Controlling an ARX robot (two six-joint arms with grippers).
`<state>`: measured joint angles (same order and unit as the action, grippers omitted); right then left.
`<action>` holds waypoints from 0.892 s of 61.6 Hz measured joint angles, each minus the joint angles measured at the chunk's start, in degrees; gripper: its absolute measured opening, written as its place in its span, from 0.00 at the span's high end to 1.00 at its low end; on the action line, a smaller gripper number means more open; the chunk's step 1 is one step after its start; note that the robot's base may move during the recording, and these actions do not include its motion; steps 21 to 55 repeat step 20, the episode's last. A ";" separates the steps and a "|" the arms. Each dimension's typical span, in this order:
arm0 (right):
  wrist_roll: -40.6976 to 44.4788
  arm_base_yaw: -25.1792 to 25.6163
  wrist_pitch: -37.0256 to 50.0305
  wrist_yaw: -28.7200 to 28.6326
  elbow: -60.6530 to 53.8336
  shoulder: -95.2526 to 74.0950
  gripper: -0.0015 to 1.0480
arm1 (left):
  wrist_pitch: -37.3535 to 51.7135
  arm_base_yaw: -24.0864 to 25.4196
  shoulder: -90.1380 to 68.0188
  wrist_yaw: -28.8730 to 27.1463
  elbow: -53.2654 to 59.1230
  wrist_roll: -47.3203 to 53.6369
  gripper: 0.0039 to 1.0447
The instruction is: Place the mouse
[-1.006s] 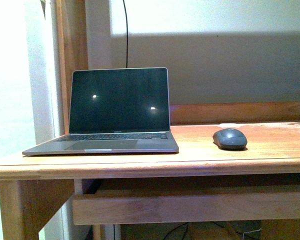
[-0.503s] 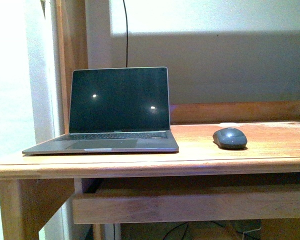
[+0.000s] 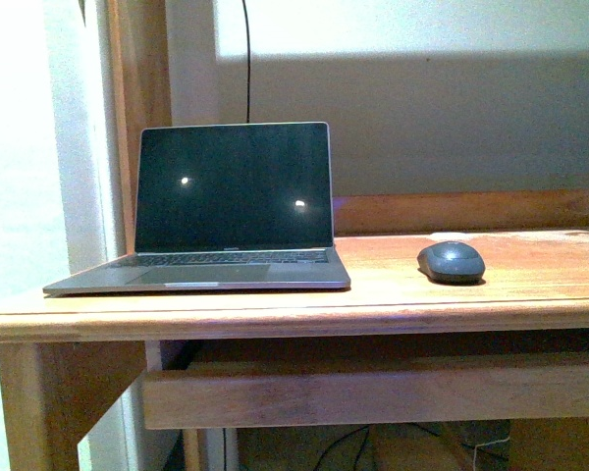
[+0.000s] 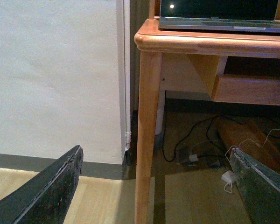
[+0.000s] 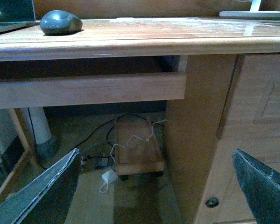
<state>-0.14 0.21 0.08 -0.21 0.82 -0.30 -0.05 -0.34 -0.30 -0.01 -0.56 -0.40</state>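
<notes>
The dark grey oval mouse [image 3: 452, 262] lies on the wooden desk [image 3: 393, 304], to the right of an open laptop [image 3: 231, 206] with a black screen. It also shows in the right wrist view [image 5: 60, 22], on the desk top. Neither arm shows in the front view. My left gripper [image 4: 156, 186] is open and empty, low down, facing the desk's left leg [image 4: 147, 140]. My right gripper [image 5: 156, 186] is open and empty, below the desk edge, facing its underside and right cabinet.
Under the desk are a small wooden stand [image 5: 135, 147], cables and a white adapter [image 5: 107, 177]. A drawer rail [image 3: 373, 392] runs below the desk top. A white wall [image 4: 56, 79] stands left of the desk. A white object [image 5: 252, 14] lies on the desk's far right.
The front view has shifted slightly: laptop and mouse sit a little higher in the picture than one second ago. The mouse and laptop have not moved on the desk.
</notes>
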 joint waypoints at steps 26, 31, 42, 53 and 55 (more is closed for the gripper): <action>0.00 0.00 0.00 0.00 0.00 0.00 0.07 | 0.00 0.00 0.00 0.00 0.00 0.00 0.07; 0.00 0.00 0.00 0.00 0.00 0.00 0.07 | 0.00 0.00 0.00 0.00 0.00 0.00 0.07; 0.00 0.00 0.00 0.00 0.00 0.00 0.07 | 0.00 0.00 0.00 0.00 0.00 0.00 0.07; 0.00 0.00 0.00 0.00 0.00 0.00 0.07 | 0.00 0.00 0.00 0.00 0.00 0.00 0.07; 0.00 0.00 0.00 0.00 0.00 0.00 0.07 | 0.00 0.00 0.00 0.00 0.00 0.00 0.07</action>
